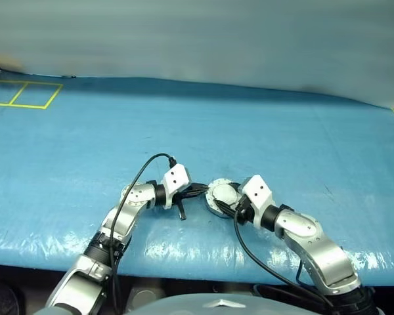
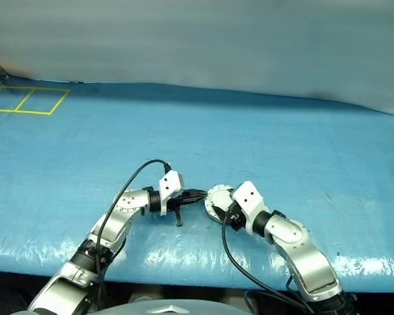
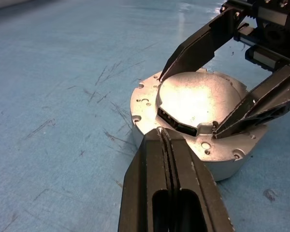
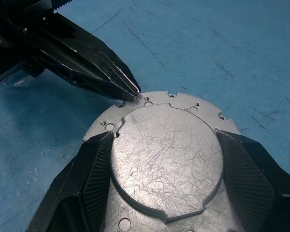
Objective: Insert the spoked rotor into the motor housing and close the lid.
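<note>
The motor housing [image 3: 227,166] sits on the blue table as a round silver cup. The lid [image 4: 164,154] lies on it, smooth silver face and raised centre up. My right gripper [image 4: 164,135] straddles that raised centre, one black finger [image 4: 87,179] against each side of it. From the other side my left gripper [image 3: 160,130] is shut, and its tip [image 4: 133,92] touches the lid's flange at the rim. In the left eye view both grippers meet at the lid [image 1: 222,195] near the table's front. The spoked rotor is hidden.
A blue scratched sheet [image 1: 282,144] covers the whole table. Yellow tape squares [image 1: 23,94] mark its far left corner. The table's front edge [image 1: 203,266] runs close below the two arms.
</note>
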Robot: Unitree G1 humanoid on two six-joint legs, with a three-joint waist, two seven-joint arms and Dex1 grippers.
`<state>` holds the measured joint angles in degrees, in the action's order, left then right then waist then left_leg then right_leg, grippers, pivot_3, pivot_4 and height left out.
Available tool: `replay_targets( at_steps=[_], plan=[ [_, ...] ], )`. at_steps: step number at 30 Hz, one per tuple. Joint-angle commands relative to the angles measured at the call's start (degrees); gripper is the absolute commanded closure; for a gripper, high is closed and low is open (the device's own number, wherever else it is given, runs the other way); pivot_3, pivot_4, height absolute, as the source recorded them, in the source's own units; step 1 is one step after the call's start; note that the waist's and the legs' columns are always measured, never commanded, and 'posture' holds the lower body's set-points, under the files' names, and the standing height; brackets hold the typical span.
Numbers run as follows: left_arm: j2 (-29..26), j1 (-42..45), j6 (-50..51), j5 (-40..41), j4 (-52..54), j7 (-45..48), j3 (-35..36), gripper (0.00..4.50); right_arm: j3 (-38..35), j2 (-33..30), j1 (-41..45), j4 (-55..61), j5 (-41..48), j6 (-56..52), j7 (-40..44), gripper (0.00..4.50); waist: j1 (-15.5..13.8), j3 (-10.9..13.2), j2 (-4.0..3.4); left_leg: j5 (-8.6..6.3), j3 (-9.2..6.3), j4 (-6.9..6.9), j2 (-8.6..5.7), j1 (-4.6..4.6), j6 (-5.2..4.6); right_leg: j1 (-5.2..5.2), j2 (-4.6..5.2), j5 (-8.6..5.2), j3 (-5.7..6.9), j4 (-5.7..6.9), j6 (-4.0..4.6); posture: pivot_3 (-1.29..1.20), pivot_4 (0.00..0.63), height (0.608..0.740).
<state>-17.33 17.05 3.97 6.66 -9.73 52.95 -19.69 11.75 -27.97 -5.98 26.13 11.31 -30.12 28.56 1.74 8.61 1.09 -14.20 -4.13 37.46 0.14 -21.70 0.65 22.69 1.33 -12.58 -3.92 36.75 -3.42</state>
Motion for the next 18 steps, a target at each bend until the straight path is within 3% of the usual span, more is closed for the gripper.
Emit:
replay_targets(
  at_steps=[1, 13, 17, 18],
  plan=[
    [0.81, 0.61, -2.00, -0.19, 0.03, 2.07, -1.63, 4.50, 0.94, -0.34, -2.59, -2.69, -1.40, -2.62, -0.69, 1.48, -0.07, 0.00, 0.00, 0.00, 0.00, 0.00, 0.00, 0.00, 0.00, 0.00, 0.00, 0.00, 0.00, -0.01, 0.00, 0.00, 0.150, 0.740],
    [1.15, 1.62, -4.38, -3.82, -3.89, 1.76, -3.17, 4.50, 0.66, -0.02, -3.36, -2.05, -1.72, -1.27, -1.55, 1.48, -0.51, -0.03, 0.04, -0.01, -0.08, 0.00, -0.01, 0.00, 0.01, -0.03, 0.06, -0.01, 0.05, -0.12, -0.02, 0.00, 0.150, 0.740],
    [1.03, 1.59, -4.74, -3.95, -4.21, 2.01, -3.35, 4.50, -2.67, 2.63, -2.91, 0.14, 1.83, -1.93, -2.04, 0.17, -0.62, -0.02, 0.04, -0.01, -0.14, 0.00, 0.06, 0.00, 0.01, 0.00, 0.10, -0.02, 0.09, -0.16, -0.03, 0.00, 0.150, 0.740],
    [0.99, 1.57, -4.70, -3.98, -4.24, 2.09, -3.42, 4.50, -3.92, 3.17, -3.04, 1.57, 4.16, -2.07, -1.01, 0.17, -0.62, -0.02, 0.02, -0.01, -0.14, 0.00, 0.09, -0.03, 0.01, -0.02, 0.10, -0.02, 0.09, -0.16, -0.04, 0.00, 0.150, 0.740]
  ],
)
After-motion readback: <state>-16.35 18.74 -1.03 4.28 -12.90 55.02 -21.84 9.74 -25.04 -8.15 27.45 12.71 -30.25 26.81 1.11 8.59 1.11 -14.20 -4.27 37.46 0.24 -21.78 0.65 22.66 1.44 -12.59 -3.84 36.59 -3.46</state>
